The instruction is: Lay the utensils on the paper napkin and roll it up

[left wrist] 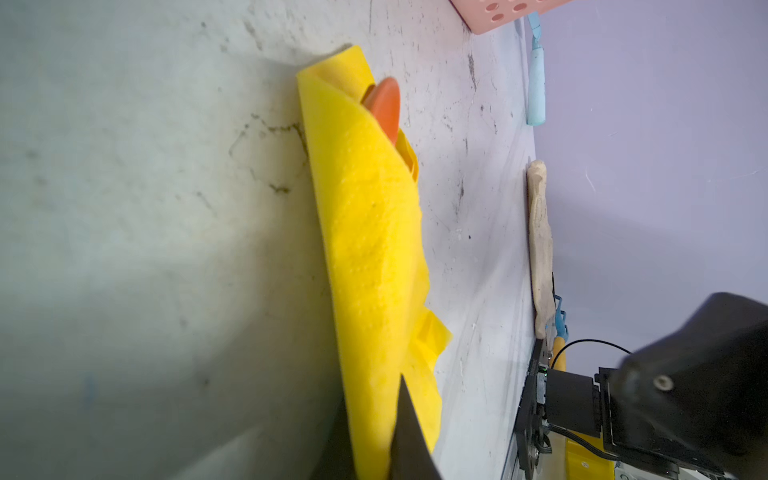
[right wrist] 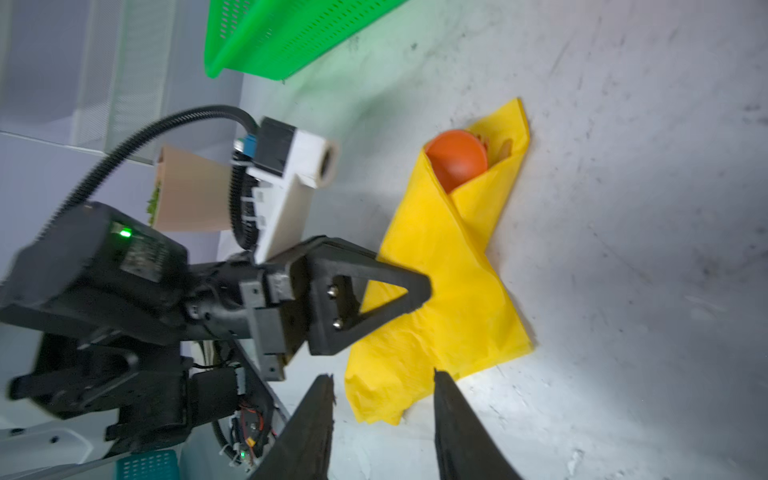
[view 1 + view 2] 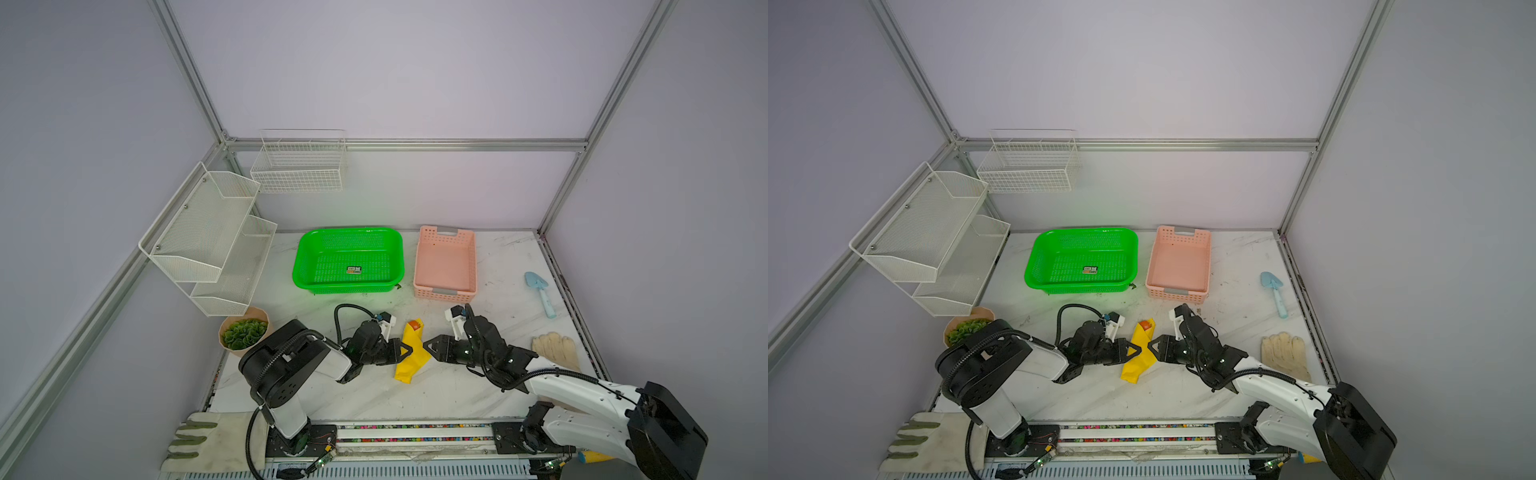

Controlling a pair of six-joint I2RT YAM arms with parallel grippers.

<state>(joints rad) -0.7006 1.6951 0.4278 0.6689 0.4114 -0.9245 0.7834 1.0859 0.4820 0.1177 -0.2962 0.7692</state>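
The yellow paper napkin [image 3: 406, 368] [image 3: 1133, 368] lies on the table, wrapped into a loose roll around the utensils. An orange spoon bowl [image 3: 413, 325] [image 2: 457, 162] pokes out of its far end; the rest of the utensils are hidden inside. My left gripper [image 3: 408, 351] [image 1: 372, 415] is shut on the napkin's [image 1: 374, 232] left side near the middle. My right gripper [image 3: 426, 345] [image 2: 382, 374] is open on the right of the roll, its fingers held above the table beside the napkin's [image 2: 449, 270] middle without pinching it.
A green basket [image 3: 299, 266] and a pink basket [image 3: 419, 266] stand at the back. A light-blue trowel [image 3: 540, 291] and a beige glove [image 3: 555, 347] lie at the right edge. A potted plant [image 3: 243, 332] and white wire shelves [image 3: 208, 241] are on the left, and a white-and-green glove [image 3: 199, 436] lies at the front left.
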